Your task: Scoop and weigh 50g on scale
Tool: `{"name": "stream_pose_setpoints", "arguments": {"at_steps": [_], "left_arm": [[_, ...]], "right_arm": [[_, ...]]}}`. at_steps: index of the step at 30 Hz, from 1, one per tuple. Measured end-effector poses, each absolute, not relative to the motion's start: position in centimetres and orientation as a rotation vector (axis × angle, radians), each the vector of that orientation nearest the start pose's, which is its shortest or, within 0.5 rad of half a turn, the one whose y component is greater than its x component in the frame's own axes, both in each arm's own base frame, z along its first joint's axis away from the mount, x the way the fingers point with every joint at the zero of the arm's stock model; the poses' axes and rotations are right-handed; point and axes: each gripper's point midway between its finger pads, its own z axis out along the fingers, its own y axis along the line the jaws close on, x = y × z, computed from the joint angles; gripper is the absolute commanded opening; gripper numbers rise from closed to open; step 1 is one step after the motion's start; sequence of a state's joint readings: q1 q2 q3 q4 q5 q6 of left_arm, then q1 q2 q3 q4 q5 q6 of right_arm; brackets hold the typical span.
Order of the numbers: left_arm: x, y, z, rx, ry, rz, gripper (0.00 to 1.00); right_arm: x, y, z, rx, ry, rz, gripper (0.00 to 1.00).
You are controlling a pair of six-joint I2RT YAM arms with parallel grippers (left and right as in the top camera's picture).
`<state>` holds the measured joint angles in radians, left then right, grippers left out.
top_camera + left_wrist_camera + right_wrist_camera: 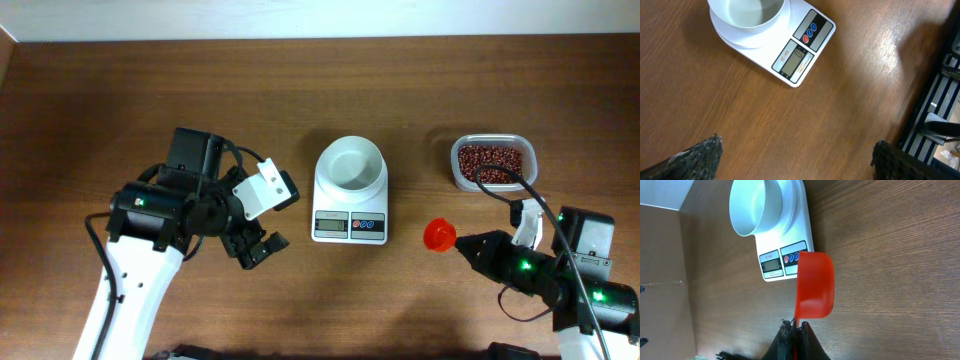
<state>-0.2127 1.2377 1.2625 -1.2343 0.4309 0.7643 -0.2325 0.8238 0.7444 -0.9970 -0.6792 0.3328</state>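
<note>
Dark, knobbly fingertips (695, 157) of the left jaws fill the two lower corners of the left wrist view. They are spread wide and grasp nothing, and wood-grain bench (840, 100) lies between them. Ahead of these jaws and to their left sits one scale (790, 60), a smooth white slab with rounded corners. It carries one grey rectangular display and three small ovals, one red and two blue. One round white bowl (747, 20) with a glossy wall rests on its platform.

In the right wrist view the right jaws are clenched on the thin handle of one scoop (815, 285). It is red plastic, smooth, with a deep cup of rounded-rectangular outline. The cup projects straight ahead of the jaws. Its far end is in the air, clearly apart from the scale (785, 260).

From overhead, the beans (490, 158) form a single loose heap of many tiny dark red-brown grains. They fill one clear rounded-rectangular tub (494, 138). The tub stands near the right jaws, off to one side of them and behind the scoop's cup, and well apart from the left jaws. The scale lies between the two pairs of jaws.
</note>
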Motion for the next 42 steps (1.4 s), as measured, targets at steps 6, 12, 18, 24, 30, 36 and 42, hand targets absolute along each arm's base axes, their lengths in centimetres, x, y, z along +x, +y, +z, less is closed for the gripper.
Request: {"name": "stream_pose_setpoints", "arguments": {"at_steps": [6, 12, 18, 24, 30, 36, 42], "left_arm": [[23.7, -12.5, 21.4, 1.340, 2.287, -0.425, 0.99], [23.8, -12.5, 21.4, 1.340, 2.288, -0.425, 0.99], [23.7, -12.5, 21.4, 1.340, 2.288, -0.425, 0.99], [23.7, -12.5, 21.4, 1.340, 2.288, -0.425, 0.99], [23.7, -12.5, 21.4, 1.340, 2.288, -0.425, 0.99], [23.8, -12.5, 21.4, 1.340, 2.287, -0.425, 0.99], [23.7, -12.5, 21.4, 1.340, 2.287, -0.425, 0.99]], "right_arm": [[20.8, 5.8, 16.2, 0.503, 2.506, 0.895, 0.04], [21.2, 5.0, 15.9, 0.513, 2.505, 0.826, 0.04], [21.7, 4.8, 16.2, 0.497, 2.482, 0.813, 0.04], [22.7, 4.6, 16.9, 0.465, 2.436, 0.799, 0.04], [23.6, 4.4, 17.4, 0.440, 2.399, 0.788, 0.04], [26.2, 3.8, 15.7, 0.393, 2.429, 0.773, 0.04], [27.5, 0.8, 20.6, 0.311, 2.396, 0.500, 0.04]]}}
